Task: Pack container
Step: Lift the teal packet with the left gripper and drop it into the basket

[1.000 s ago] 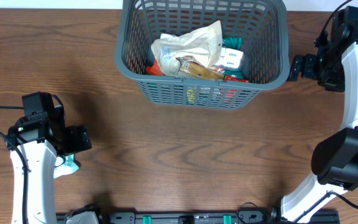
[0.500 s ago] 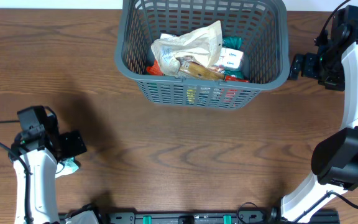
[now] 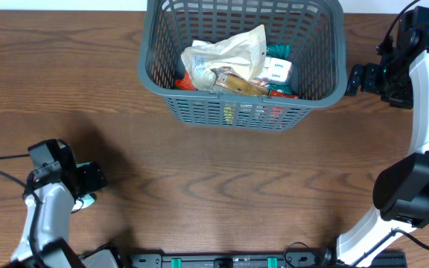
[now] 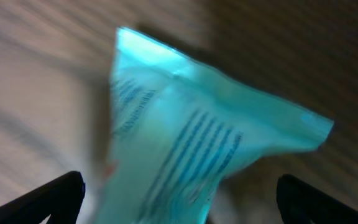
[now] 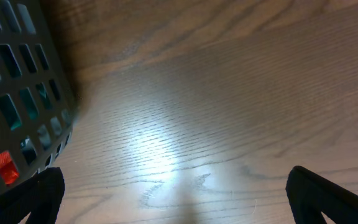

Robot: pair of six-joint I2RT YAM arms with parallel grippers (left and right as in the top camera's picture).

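Dark brown wood-grain tabletop (image 3: 222,179) fills overhead view, grain running 9 to 3 o'clock. Thin pale strip (image 3: 58,4) beyond table edge at 12 o'clock. Black rail (image 3: 222,261) with green clips along 6 o'clock edge. Bright glare patch (image 5: 160,149) on wood in right wrist view.

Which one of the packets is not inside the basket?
The light teal packet between the left gripper's fingers, at the near left of the table. The other packets all lie in the grey basket.
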